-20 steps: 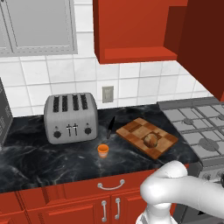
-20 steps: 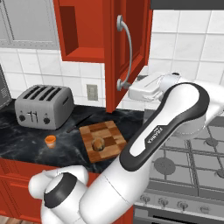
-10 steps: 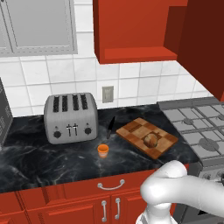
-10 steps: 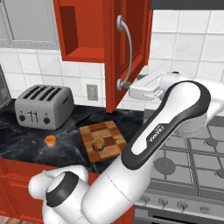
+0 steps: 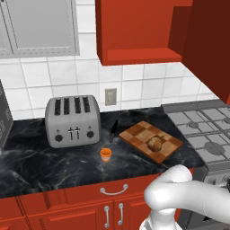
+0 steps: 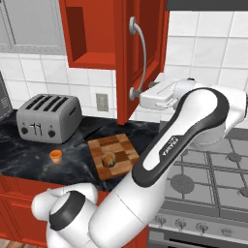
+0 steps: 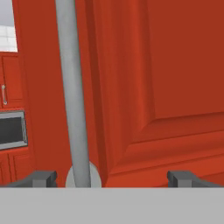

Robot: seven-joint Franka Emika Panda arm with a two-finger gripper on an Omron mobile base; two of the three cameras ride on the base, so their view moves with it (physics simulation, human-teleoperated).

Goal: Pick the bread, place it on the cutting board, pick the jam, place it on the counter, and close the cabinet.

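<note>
Counter [image 5: 40, 166] holds jam [image 5: 105, 154]; bread [image 5: 155, 143] on cutting board [image 5: 134, 134]. Gripper [image 7: 111, 178] spread, empty, against cabinet [image 6: 145, 53] door beside handle [image 7: 72, 96], likely to push shut.

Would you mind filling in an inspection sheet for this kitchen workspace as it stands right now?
Surface: black marble counter, dry and unspilled.
Job's things: bread sits on the cutting board; jam stands upright on the counter, apart from the board; cabinet door hangs open.
Clutter: toaster by the wall; a dark utensil beside the board.
Grippers: gripper open, fingertips in front of the door's outer face, either side of the silver handle's lower end.
Cables: nothing seen.
Surroundings: gas stove on the right, tiled wall with an outlet, grey wall cabinet.
</note>
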